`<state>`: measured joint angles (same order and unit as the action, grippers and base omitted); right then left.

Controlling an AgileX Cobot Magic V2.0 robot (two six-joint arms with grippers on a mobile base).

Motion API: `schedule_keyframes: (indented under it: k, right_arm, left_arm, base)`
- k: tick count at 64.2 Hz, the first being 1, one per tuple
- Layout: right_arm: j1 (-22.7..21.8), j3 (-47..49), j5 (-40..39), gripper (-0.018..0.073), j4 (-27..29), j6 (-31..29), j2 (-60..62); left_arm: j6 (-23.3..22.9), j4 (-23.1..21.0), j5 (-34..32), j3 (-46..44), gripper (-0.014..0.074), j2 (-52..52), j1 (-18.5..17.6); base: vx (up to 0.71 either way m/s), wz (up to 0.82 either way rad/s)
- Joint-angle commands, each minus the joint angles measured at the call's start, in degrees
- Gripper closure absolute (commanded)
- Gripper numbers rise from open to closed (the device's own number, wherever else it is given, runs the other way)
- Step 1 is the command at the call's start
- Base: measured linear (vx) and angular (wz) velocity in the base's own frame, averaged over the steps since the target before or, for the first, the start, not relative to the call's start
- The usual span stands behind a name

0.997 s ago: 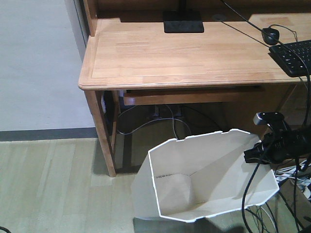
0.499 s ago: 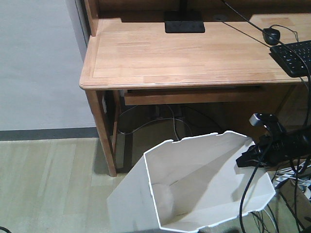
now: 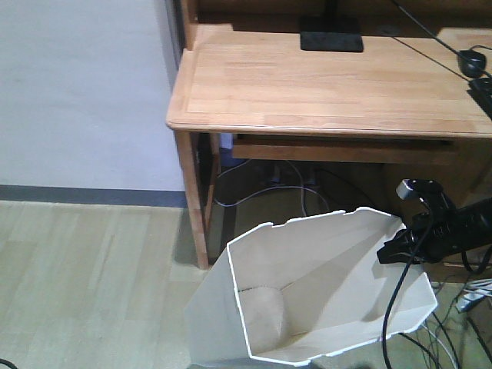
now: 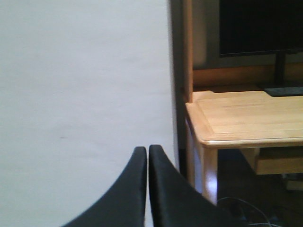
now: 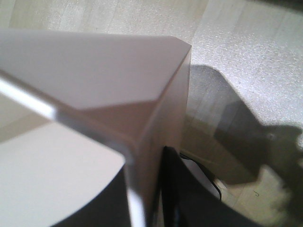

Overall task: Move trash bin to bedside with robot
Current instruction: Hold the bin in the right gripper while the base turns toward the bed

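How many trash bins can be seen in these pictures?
1. The trash bin is in front of the desk, its rim in the jaws of the right gripper. Others may be out of view.

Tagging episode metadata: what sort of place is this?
Probably a home study or small office room. A wooden desk carries a monitor stand and a mouse, cables hang beneath it, and a white trash bin is in front of it on wood-look flooring.

Bin (image 3: 323,261) base cut by btm edge; desk (image 3: 323,84) runs off right; bin wall blurred in rt wrist view.
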<state>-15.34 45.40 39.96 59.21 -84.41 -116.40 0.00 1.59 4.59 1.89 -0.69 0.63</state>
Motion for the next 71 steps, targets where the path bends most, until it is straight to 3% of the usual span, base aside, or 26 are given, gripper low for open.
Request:
schedule_keyframes:
  k: [1, 71]
  right_arm:
    - [-0.2, 0.8, 13.9, 0.0563, 5.8, 1.3, 3.4]
    - [-0.2, 0.8, 13.6, 0.0563, 5.8, 1.3, 3.4]
  left_arm:
    - [-0.8, -0.5, -4.3, 0.7, 0.0603, -0.9, -0.4]
    - [-0.8, -0.5, -4.3, 0.7, 0.0603, -0.9, -0.4]
  base:
    - [-0.07, 0.28]
    - [-0.08, 0.38]
